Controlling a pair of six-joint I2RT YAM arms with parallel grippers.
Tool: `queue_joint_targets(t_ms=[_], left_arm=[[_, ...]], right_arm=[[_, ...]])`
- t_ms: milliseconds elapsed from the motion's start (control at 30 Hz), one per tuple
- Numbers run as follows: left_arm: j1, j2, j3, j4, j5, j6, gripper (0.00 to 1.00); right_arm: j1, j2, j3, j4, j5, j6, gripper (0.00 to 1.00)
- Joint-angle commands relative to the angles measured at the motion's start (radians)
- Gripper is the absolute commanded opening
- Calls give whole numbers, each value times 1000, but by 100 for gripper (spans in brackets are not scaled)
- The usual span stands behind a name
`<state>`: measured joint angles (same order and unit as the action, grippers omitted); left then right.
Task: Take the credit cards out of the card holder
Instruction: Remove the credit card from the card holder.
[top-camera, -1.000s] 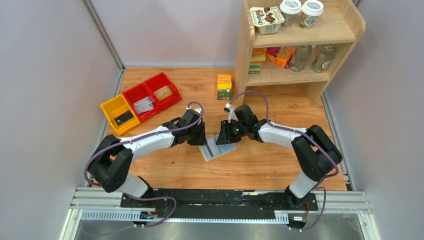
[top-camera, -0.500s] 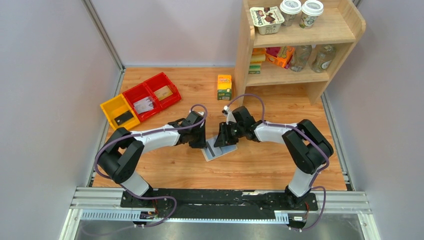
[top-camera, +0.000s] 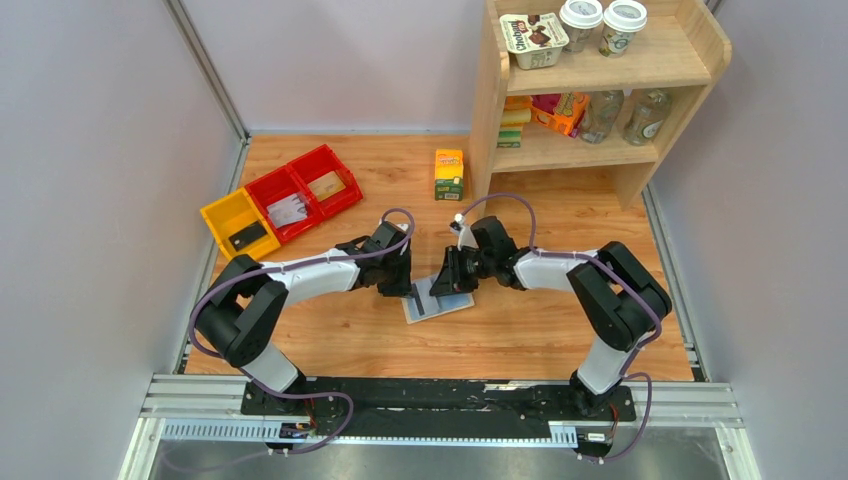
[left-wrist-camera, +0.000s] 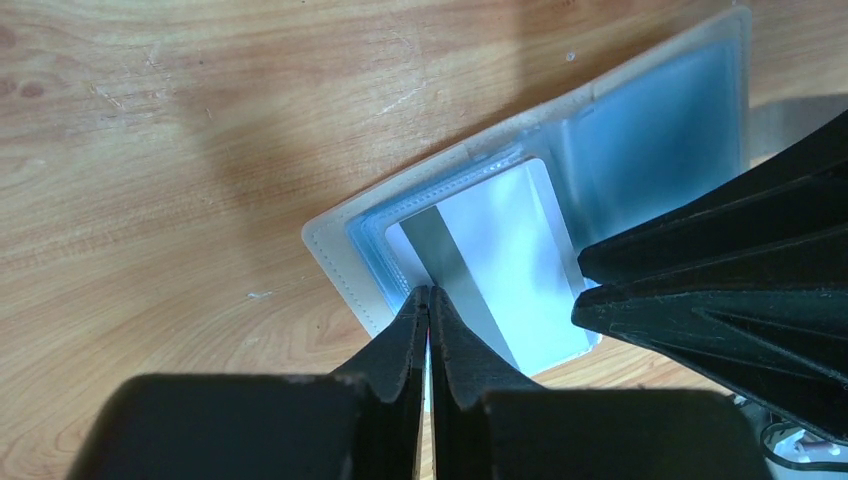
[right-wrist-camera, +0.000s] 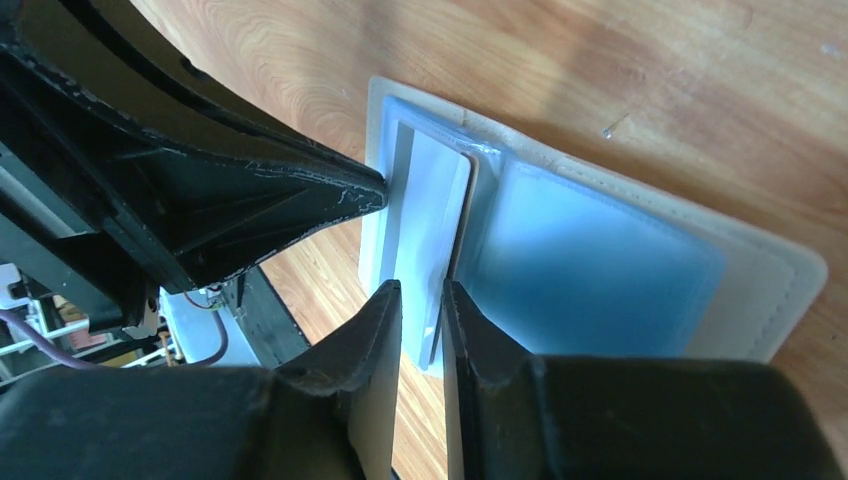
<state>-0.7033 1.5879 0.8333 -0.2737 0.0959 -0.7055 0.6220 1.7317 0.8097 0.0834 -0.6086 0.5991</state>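
The card holder (top-camera: 452, 303) lies spread open on the table, beige rim (left-wrist-camera: 330, 250), light blue inside (right-wrist-camera: 600, 260). A whitish credit card (left-wrist-camera: 500, 270) with a dark stripe sits in its left half, one long edge (right-wrist-camera: 425, 200) lifted slightly. My left gripper (left-wrist-camera: 428, 292) is shut, tips resting on the holder at the stripe's near end; I cannot tell if it pinches anything. My right gripper (right-wrist-camera: 421, 288) stands narrowly open, its fingers either side of the card's lifted corner. In the top view the left gripper (top-camera: 403, 288) and the right gripper (top-camera: 447, 285) meet over the holder.
Red bins (top-camera: 310, 185) and a yellow bin (top-camera: 238, 228) holding small items stand at the back left. A small juice carton (top-camera: 449, 174) stands beside a wooden shelf (top-camera: 590, 90) of bottles and cups at the back right. Walls close in both sides.
The left jaws have closed down onto the holder. The right jaws have narrowed around the card's corner. Both grippers stayed over nearly the same spot and the holder barely shifted.
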Motion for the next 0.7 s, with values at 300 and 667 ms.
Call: queue_joint_targets(t_ms=[300, 667], left_arm=[[-7, 29, 3, 56, 82, 6, 3], [-12, 32, -2, 47, 80, 5, 2]], right_arm=[[13, 45, -73, 191, 3, 183, 20], [19, -75, -61, -46, 251, 128, 47]])
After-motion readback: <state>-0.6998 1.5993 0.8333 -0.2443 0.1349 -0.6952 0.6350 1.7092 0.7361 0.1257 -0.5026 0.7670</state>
